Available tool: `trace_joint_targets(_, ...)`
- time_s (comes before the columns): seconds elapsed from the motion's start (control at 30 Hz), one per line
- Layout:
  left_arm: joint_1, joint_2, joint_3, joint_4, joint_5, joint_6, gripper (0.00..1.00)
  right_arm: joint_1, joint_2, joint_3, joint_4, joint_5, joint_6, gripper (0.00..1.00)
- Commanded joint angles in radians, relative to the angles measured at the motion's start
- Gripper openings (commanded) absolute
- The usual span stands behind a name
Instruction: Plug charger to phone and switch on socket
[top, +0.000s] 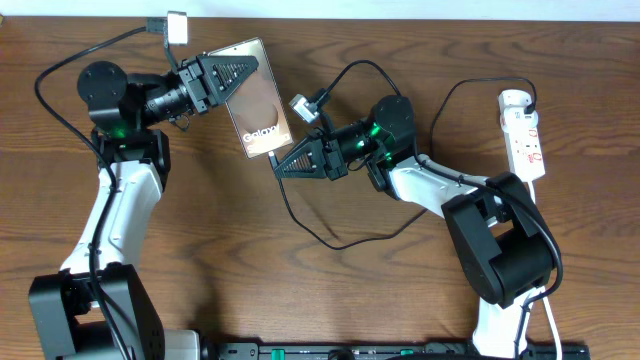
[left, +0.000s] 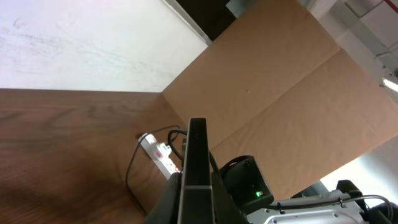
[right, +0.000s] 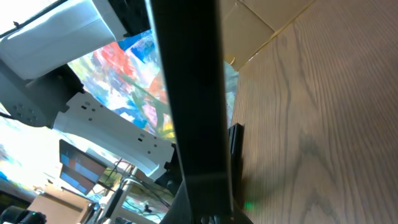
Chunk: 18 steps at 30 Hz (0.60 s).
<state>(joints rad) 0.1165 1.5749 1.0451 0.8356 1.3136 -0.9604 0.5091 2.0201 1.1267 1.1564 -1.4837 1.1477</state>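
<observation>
Overhead, the left pincer (top: 245, 70) is clenched on the upper end of the phone (top: 262, 115), which appears lifted off the bench (top: 300, 300), probably so its lower edge is presented to the other arm. The right pincer (top: 282, 165) sits just beside that lower edge, where the charger (top: 335, 243) cable ends. I cannot tell whether it grips the tip. Slack cable loops across the wood, so there is give. The socket (top: 527, 135) lies well apart near the right edge, with bare bench between for reaching its switch.
</observation>
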Motion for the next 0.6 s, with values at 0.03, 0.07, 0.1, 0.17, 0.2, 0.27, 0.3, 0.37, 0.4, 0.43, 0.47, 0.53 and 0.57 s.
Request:
trace_joint_targets(0.03,-0.005,-0.003,0.006,-0.007,0.021,0.013,0.07,0.014,-0.006,0.007,0.004,0.028,0.003,0.01)
trace_joint_targets(0.07,-0.005,-0.003,0.006,-0.009,0.026,0.014,0.07,0.014,-0.006,0.007,0.003,0.032,0.003,0.01)
trace_joint_targets(0.1,-0.005,-0.003,0.006,-0.009,0.031,0.014,0.07,0.014,-0.006,0.007,0.004,0.035,0.003,0.01)
trace_joint_targets(0.17,-0.005,-0.003,0.006,-0.009,0.038,0.014,0.07,0.014,-0.006,0.007,0.005,0.037,0.003,0.01)
trace_joint_targets(0.2,-0.005,-0.003,0.006,-0.009,0.040,0.014,0.07,0.014,-0.006,0.007,0.005,0.038,0.003,0.01)
trace_joint_targets(0.27,-0.005,-0.003,0.006,-0.009,0.041,0.014,0.07,0.014,-0.006,0.007,0.007,0.038,0.003,0.01)
trace_joint_targets(0.3,-0.005,-0.003,0.006,-0.008,0.044,0.014,0.07,0.014,-0.006,0.007,0.007,0.038,0.003,0.01)
trace_joint_targets(0.37,-0.005,-0.003,0.006,-0.008,0.051,0.019,0.07,0.014,-0.006,0.007,0.007,0.038,0.003,0.01)
trace_joint_targets(0.4,-0.006,-0.003,0.006,-0.009,0.057,0.026,0.07,0.014,-0.006,0.007,0.007,0.039,0.003,0.01)
trace_joint_targets(0.43,-0.007,-0.003,0.006,-0.008,0.059,0.027,0.07,0.014,-0.006,0.007,0.007,0.039,0.003,0.01)
trace_joint_targets(0.47,-0.007,-0.003,0.006,-0.008,0.060,0.029,0.07,0.014,-0.006,0.007,0.007,0.039,0.003,0.01)
trace_joint_targets(0.53,-0.007,-0.003,0.006,-0.008,0.060,0.034,0.07,0.014,-0.006,0.007,0.007,0.041,0.003,0.01)
trace_joint_targets(0.57,-0.007,-0.003,0.006,-0.008,0.061,0.037,0.07,0.014,-0.006,0.007,0.007,0.042,0.003,0.01)
